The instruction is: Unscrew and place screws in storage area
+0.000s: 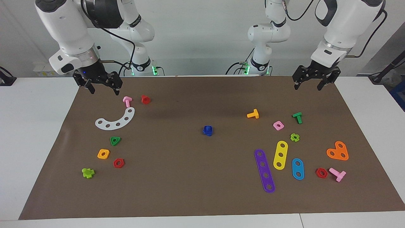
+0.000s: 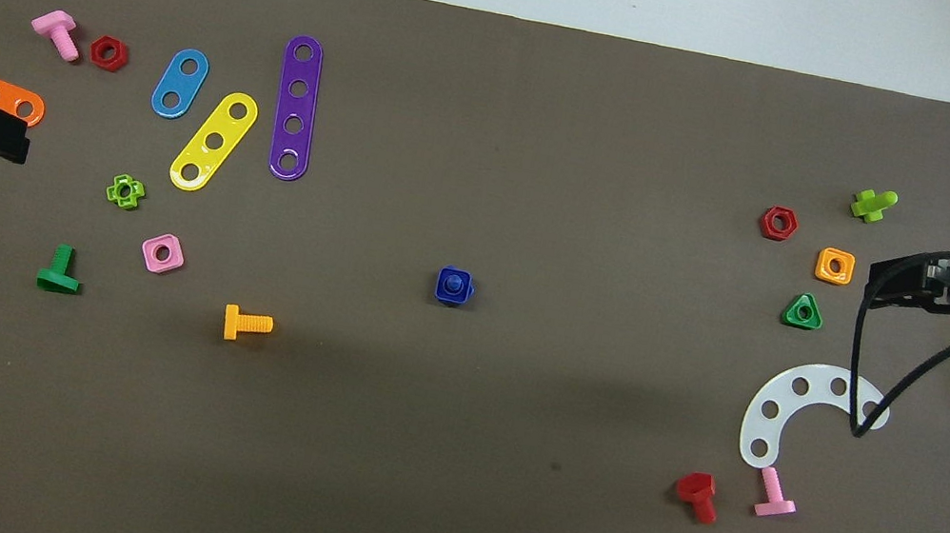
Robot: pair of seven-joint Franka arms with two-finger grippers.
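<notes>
Item: dark-blue screw point(image 1: 208, 130) seated in its blue nut, mid-table, well apart from other parts. Left end effector point(image 1: 312, 81) and right end effector point(image 1: 100, 86): both open, empty, raised over the mat's two side edges. Handling: one should pin the nut, the other twist the stem squarely.

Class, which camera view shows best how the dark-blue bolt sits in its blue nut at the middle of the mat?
The overhead view. It looks straight down on the dark-blue bolt, so its round stem end shows centred inside the blue nut. The facing view shows the pair slantwise as one stacked blue lump, with bolt and nut hard to tell apart.
</notes>
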